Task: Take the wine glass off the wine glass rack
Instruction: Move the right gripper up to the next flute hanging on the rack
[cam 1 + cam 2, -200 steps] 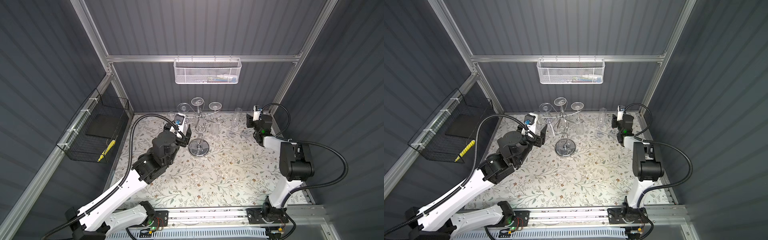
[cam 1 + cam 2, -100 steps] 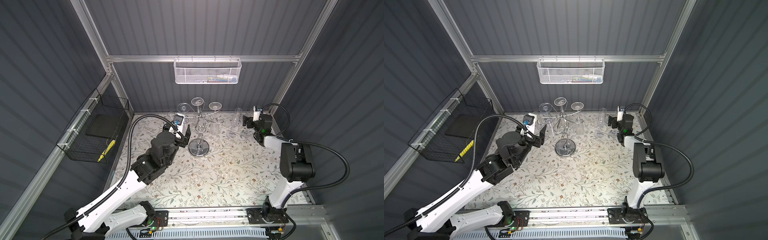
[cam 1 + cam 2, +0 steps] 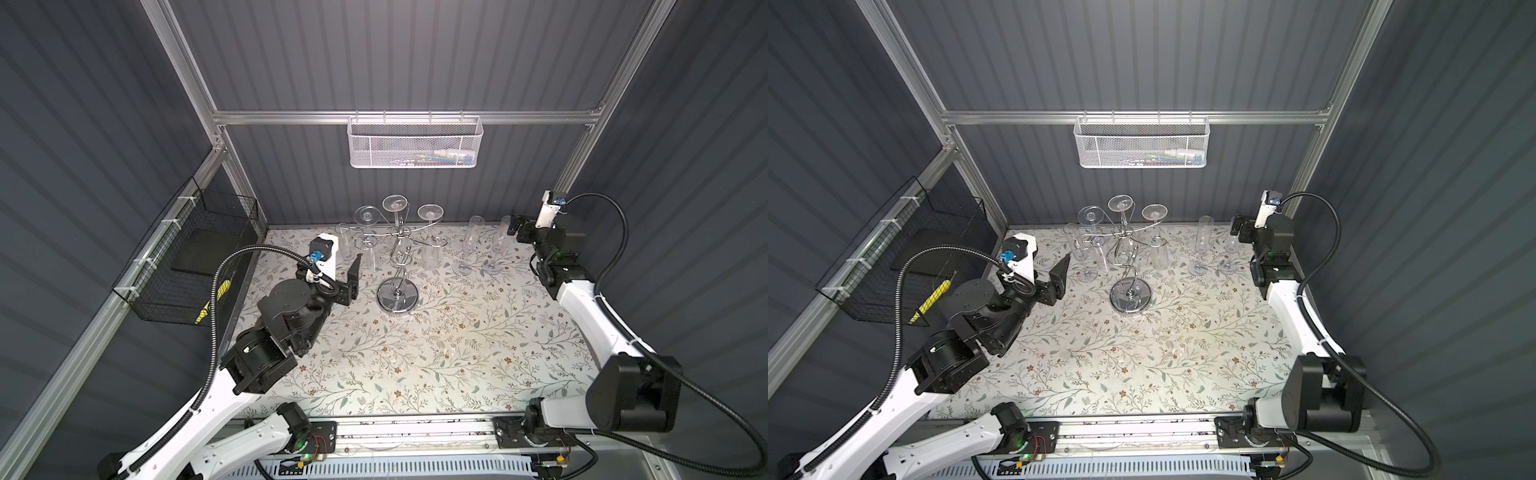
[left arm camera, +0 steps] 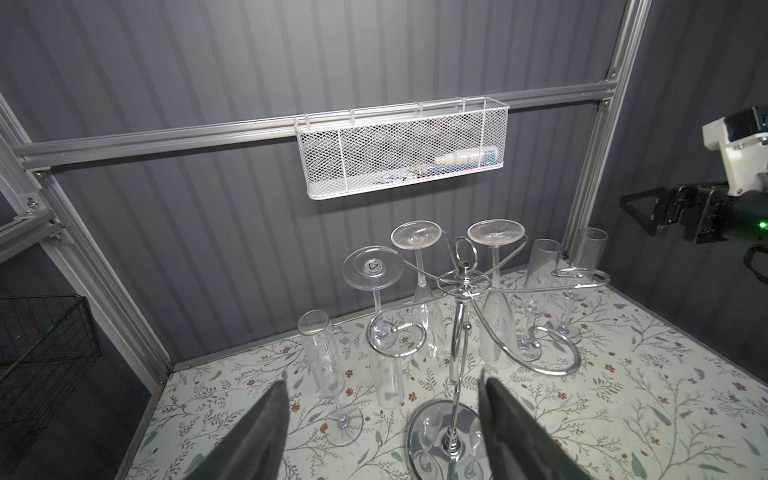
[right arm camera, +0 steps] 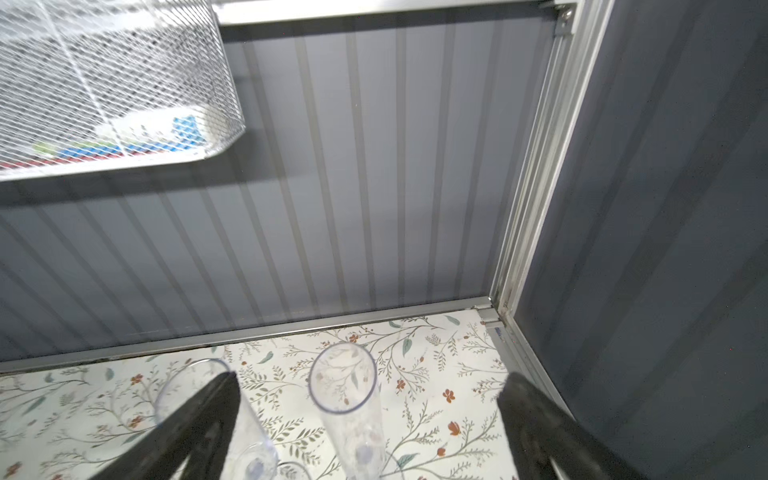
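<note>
The wine glass rack stood on the floral worktop near the back wall. Three wine glasses hung upside down from its curved arms, feet uppermost. Three upright glasses stood on the worktop, one just left of the rack and two to its right towards the corner. The left gripper was open and empty. It pointed at the rack from nearby and touched nothing. The right gripper was spread wide and held nothing. In its wrist view the rim of the corner glass sat between the fingers, clear of both. The neighbouring glass was partly hidden behind one finger. A white mesh basket hung on the back-wall rail. It held a few small tubes or packets in white, blue, green and red, lying along its bottom towards one end and too blurred to identify. A black wire basket was fixed to the left wall. It held a flat dark slab and a slanted yellow object.
</note>
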`<state>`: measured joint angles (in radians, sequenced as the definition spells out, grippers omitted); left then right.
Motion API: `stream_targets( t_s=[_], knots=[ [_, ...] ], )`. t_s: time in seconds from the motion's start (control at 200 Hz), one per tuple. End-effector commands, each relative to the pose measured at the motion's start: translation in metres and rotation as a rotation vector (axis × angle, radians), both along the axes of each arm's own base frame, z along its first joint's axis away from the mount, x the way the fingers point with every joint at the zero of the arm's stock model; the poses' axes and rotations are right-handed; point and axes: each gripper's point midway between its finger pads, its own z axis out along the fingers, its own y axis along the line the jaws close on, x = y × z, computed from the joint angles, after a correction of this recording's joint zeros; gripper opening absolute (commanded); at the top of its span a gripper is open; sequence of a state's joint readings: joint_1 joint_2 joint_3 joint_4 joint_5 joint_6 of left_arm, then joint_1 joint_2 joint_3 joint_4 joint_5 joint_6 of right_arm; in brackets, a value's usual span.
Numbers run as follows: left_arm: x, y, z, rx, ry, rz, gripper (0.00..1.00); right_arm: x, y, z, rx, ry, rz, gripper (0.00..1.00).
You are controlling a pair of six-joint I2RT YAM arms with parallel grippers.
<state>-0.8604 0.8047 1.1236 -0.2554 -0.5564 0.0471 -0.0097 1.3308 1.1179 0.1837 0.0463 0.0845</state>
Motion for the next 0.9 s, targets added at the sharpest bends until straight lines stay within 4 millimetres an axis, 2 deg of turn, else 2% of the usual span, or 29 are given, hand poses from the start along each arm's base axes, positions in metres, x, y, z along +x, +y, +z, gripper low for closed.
stream_targets(
  t_s=[0.0,0.09,0.17,0.29,0.36,0.485,0.535,0.565,0.655,0.76,0.89],
  knots=[
    [-0.011,0.007,-0.002,-0.041,0.02,-0.027,0.74,-0.03,0.014,-0.009,0.094,0.097,0.03,0.99],
    [-0.018,0.01,-0.007,-0.045,0.037,-0.046,0.74,-0.049,0.022,-0.001,0.18,0.126,0.047,0.99],
    [-0.024,0.008,-0.012,-0.046,0.051,-0.086,0.75,-0.062,0.037,0.005,0.242,0.159,0.101,0.99],
    [-0.03,0.002,-0.023,-0.023,0.078,-0.14,0.75,-0.077,0.07,0.014,0.291,0.195,0.221,0.99],
    [-0.03,0.001,-0.029,-0.022,0.095,-0.138,0.76,-0.085,0.096,0.021,0.331,0.232,0.353,0.99],
    [-0.03,-0.004,-0.033,-0.043,0.102,-0.163,0.76,-0.085,0.123,0.017,0.382,0.361,0.421,0.99],
    [-0.031,-0.007,-0.033,-0.056,0.103,-0.179,0.75,-0.083,0.133,0.02,0.392,0.377,0.447,0.99],
    [-0.032,-0.009,-0.033,-0.064,0.105,-0.188,0.76,-0.085,0.145,0.023,0.41,0.388,0.503,0.99],
    [-0.036,-0.011,-0.03,-0.088,0.115,-0.214,0.76,-0.082,0.161,0.036,0.459,0.365,0.57,0.99],
    [-0.038,-0.011,-0.03,-0.107,0.122,-0.221,0.76,-0.076,0.172,0.046,0.525,0.357,0.625,0.99],
    [-0.04,-0.011,-0.033,-0.107,0.142,-0.227,0.76,-0.066,0.177,0.044,0.541,0.389,0.631,0.99]
  ],
)
